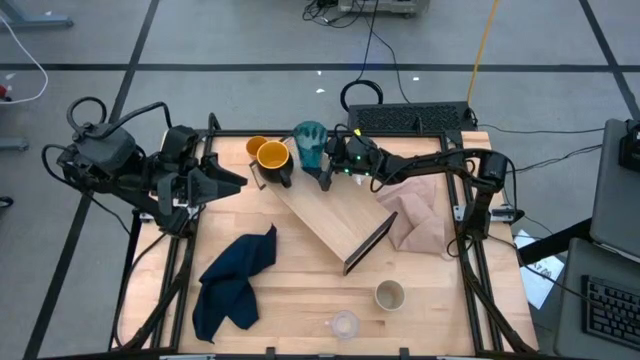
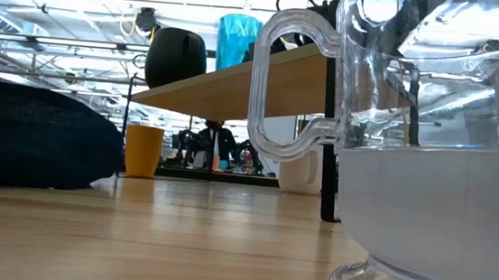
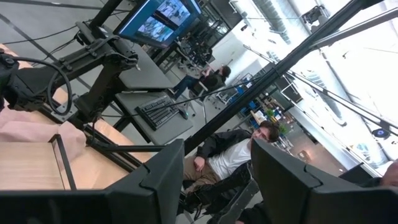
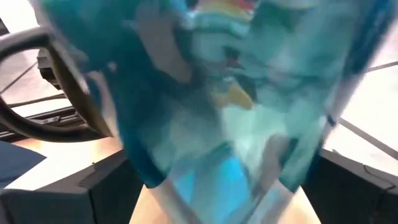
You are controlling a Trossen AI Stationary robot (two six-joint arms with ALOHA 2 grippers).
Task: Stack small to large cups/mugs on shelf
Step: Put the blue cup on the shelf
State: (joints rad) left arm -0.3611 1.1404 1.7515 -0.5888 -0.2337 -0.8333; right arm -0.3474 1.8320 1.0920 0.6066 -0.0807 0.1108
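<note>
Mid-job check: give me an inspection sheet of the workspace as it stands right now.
Surface: light wood table, partly covered by cloths.
Job's things: shelf lies diagonally; teal tumbler and yellow-orange mug at its far end; small orange cup behind the mug; beige-grey cup and small clear cup near the front edge.
Clutter: dark blue cloth, pinkish-beige cloth.
Grippers: right gripper at the tumbler, jaws around it; left gripper waits at the table's left side, jaws apart, empty.
Cables: black and yellow cables on the floor beyond the table.
Surroundings: keyboard on a desk to the right of the table; seated person in the room.
</note>
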